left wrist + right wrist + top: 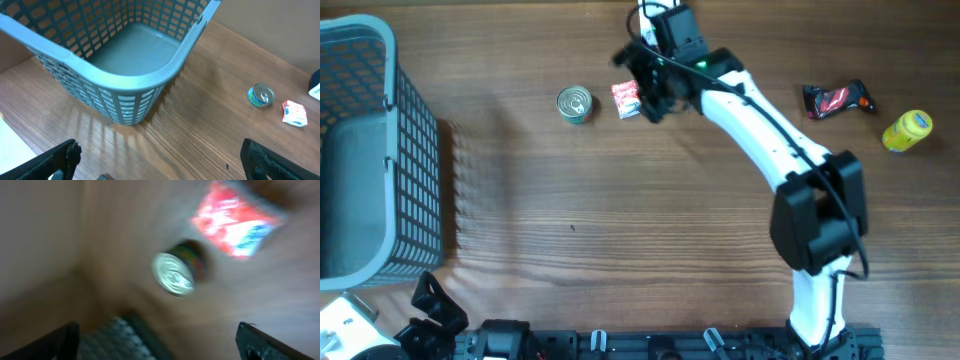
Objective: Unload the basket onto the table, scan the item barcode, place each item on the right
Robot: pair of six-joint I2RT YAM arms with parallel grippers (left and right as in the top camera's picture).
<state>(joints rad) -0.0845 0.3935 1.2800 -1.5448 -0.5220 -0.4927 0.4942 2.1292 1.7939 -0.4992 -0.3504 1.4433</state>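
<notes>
1. Two tools on this rig, both with fingers spread wide and nothing in them. The right tool hangs just right of the can, pretty much over the red-and-white packet. Its wrist view is blurry, but the gap between the fingers is bare.
2. The packet lies flat on the desk, just right of the can and not touching it. My guess is that's the item to scan, since the right tool is at it with the jaws set wide for a grab. No finger touches it, though the arm covers that edge from above.
3. The left tool sits well off to the near left of the can, high by the desk edge, looking over the basket. Seems parked there so the right arm gets the room.
4. The basket is far left of the can, open side up. Probably where scanned stuff ends up.
5. Far right of the can are a dark wrapper and a yellow bottle, near each other but apart. Neither is in the way.
6. The can is the only close neighbour, so a wide tool coming down on the packet could nudge it. I also can't make out a scanner or the barcode side, so the packet may need turning.
</notes>
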